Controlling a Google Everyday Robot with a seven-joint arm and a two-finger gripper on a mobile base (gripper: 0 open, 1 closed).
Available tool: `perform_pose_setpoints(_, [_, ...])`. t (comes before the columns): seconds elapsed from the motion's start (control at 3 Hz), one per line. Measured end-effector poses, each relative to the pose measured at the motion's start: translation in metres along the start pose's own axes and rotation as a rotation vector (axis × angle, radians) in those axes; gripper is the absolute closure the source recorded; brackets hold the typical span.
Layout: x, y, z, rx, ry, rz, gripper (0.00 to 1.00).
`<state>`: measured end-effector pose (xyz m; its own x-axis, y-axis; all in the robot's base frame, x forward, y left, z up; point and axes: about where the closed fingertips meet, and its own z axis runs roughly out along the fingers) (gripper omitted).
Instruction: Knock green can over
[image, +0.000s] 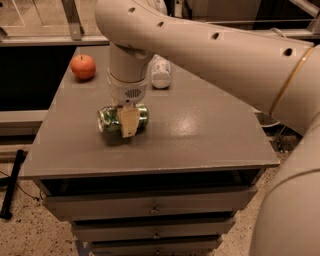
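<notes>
Gripper (125, 121) over table (200, 135) left part, fingers (129, 124) opening around green can (107, 120) lying on side

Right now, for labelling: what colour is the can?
Green, pale-patterned; camera view. Gripper is releasing the can.

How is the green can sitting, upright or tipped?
Tipped: the green can lies on its side, silver top facing left, claw opening around it from above.

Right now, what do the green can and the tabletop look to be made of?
Green drink can, lying sideways in the gripper: thin metal, likely aluminium, glossy printed label, shiny silver end. Grey tabletop: smooth painted or laminated surface, semi-gloss, showing a soft light reflection.
</notes>
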<state>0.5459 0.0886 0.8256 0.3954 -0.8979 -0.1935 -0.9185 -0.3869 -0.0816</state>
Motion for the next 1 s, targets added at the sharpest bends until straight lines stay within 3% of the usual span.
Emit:
perform_pose_setpoints(0.67, [0.0062, -0.0015, 0.0023, -0.012, 0.058, -0.008, 0.13])
perform_pose_setpoints(1.0, [0.0092, -0.0008, 0.0008, -0.015, 0.068, -0.009, 0.0])
